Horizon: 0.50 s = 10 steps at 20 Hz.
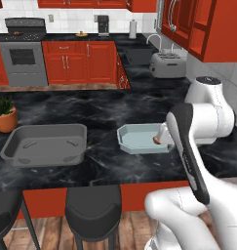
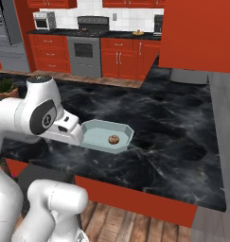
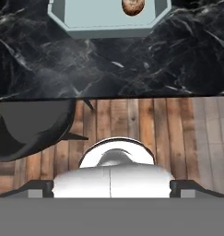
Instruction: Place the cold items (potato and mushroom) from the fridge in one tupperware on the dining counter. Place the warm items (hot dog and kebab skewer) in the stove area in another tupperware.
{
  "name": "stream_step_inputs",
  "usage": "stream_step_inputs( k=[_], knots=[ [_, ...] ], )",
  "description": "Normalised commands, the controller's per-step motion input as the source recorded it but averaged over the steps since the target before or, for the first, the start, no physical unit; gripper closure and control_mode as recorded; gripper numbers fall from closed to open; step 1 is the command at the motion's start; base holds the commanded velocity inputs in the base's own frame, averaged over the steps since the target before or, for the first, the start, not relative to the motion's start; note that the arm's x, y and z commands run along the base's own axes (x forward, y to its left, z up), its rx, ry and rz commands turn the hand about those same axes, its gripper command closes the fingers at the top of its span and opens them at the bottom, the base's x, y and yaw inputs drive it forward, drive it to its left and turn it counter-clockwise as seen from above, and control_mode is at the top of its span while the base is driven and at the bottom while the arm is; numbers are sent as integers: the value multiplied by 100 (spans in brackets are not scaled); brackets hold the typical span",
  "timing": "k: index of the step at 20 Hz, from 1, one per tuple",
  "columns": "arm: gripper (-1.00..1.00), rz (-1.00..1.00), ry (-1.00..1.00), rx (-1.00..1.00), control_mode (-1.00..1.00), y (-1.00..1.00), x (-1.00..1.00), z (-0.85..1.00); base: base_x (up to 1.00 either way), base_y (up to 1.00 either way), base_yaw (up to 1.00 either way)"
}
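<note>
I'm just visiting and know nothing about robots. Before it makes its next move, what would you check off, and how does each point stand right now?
1. Light blue tub sits flat on the black counter: ok.
2. One brown round item lies inside the tub: ok; potato or mushroom, cannot tell.
3. Second cold item in the tub: not ok, just one item seen.
4. Grey tub on the counter, nothing seen in it: ok.
5. End effector open: ok.
6. End effector carrying nothing: cannot tell.
</note>
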Motion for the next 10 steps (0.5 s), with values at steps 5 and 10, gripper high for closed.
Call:
stream_step_inputs(
  k=[5, 10],
  knots=[
    [-100, 0, -5, -1, -100, 3, -75, 38, 0, 0, 0],
    [-100, 1, -3, 0, -100, 11, -36, 7, 0, 0, 0]
  ],
)
